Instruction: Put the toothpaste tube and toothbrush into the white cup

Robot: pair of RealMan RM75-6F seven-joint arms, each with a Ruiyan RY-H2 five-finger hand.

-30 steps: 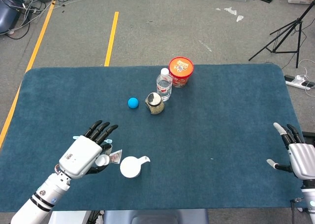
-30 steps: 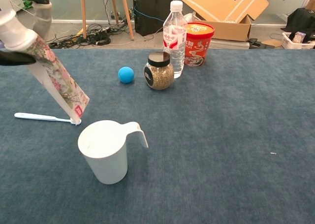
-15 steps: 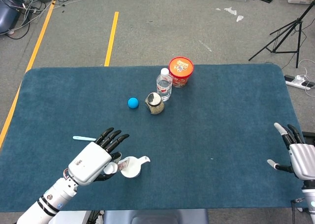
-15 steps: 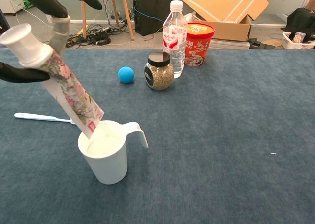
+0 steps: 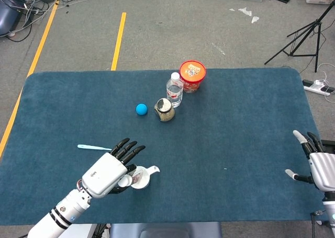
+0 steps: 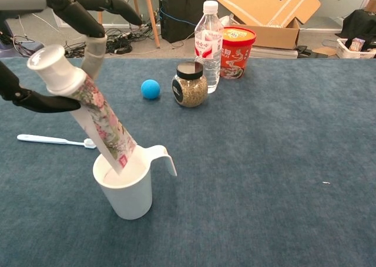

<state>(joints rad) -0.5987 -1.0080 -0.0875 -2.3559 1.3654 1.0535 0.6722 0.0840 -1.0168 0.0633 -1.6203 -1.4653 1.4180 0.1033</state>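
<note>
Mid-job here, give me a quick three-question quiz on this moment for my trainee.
1. True or false: the toothbrush already stands in the white cup.
2. Which hand holds the toothpaste tube? A) left hand B) right hand
3. Fill in: the tube's lower end sits inside the cup's ____.

Key
1. False; it lies flat on the table, left of the cup.
2. A; the right hand is open near the table's right edge.
3. Mouth; the capped end leans up and left.
</note>
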